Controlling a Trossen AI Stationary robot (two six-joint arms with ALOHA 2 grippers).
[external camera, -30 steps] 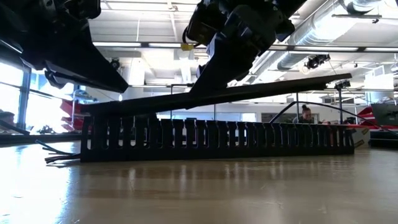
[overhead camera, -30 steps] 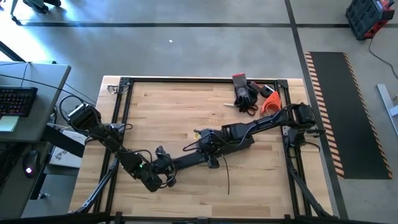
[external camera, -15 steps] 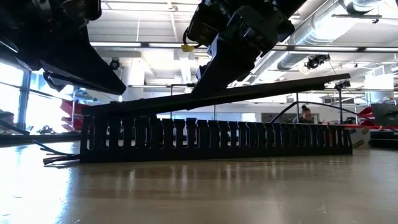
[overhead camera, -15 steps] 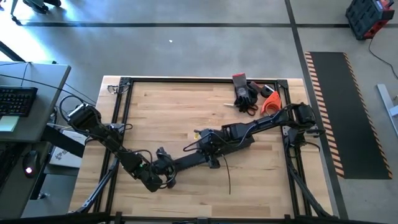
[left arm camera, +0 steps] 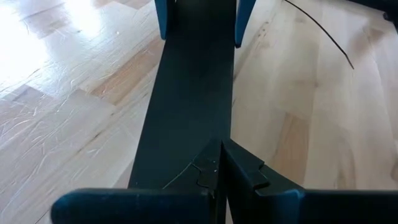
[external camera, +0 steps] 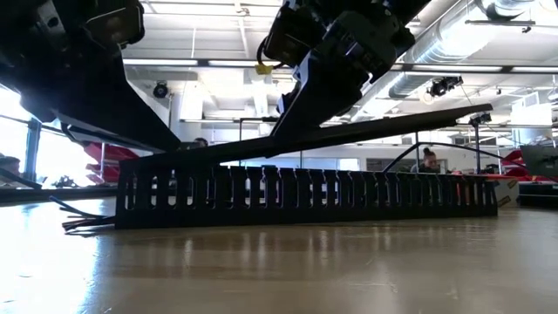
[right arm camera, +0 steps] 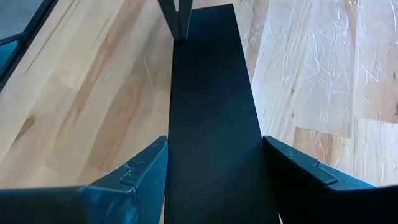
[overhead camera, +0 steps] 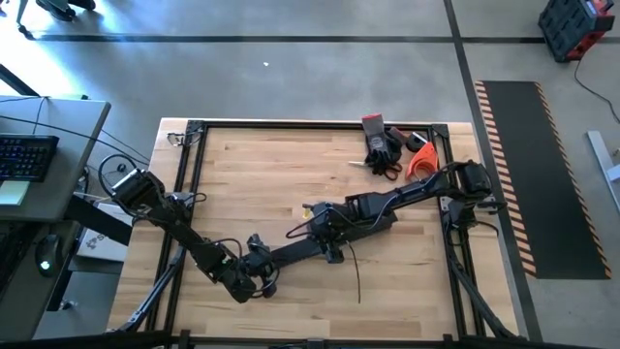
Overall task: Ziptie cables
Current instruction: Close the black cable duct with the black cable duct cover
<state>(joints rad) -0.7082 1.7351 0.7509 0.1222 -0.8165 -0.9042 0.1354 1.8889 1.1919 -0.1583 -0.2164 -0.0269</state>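
A long black slotted duct (external camera: 305, 192) lies on the table. A flat black cover strip (external camera: 384, 126) slants over it, its left end on the duct's top and its right end raised. The cables (external camera: 83, 222) stick out of the duct's left end onto the table, and one thin dark wire (overhead camera: 355, 276) trails toward the near edge. My left gripper (overhead camera: 260, 264) is shut on top of the strip's left end (left arm camera: 186, 124). My right gripper (overhead camera: 325, 242) straddles the strip farther along it. My left gripper presses its shut fingertips (left arm camera: 224, 168) down on the top face of the cover strip near its left end, slanting down from the table's left. That end lies on the duct. My right gripper pinches the cover strip across its width, one finger (right arm camera: 146, 171) on each long edge (right arm camera: 177, 155). The fingers slant down from the table's right, along the strip. The strip's right end (external camera: 479, 112) is clear of the duct.
A pile of tools lies near the far right corner, with a black glove (overhead camera: 383, 145) and an orange piece (overhead camera: 421, 160). Black frame rails (overhead camera: 184, 174) edge the table. A desk with a keyboard (overhead camera: 24, 155) stands off the left side. A person (external camera: 427, 159) is far behind.
My left gripper has moved a little toward the table's right and down along the strip. The strip's left end has sunk onto the duct's top, while its right end has stayed raised in my right gripper.
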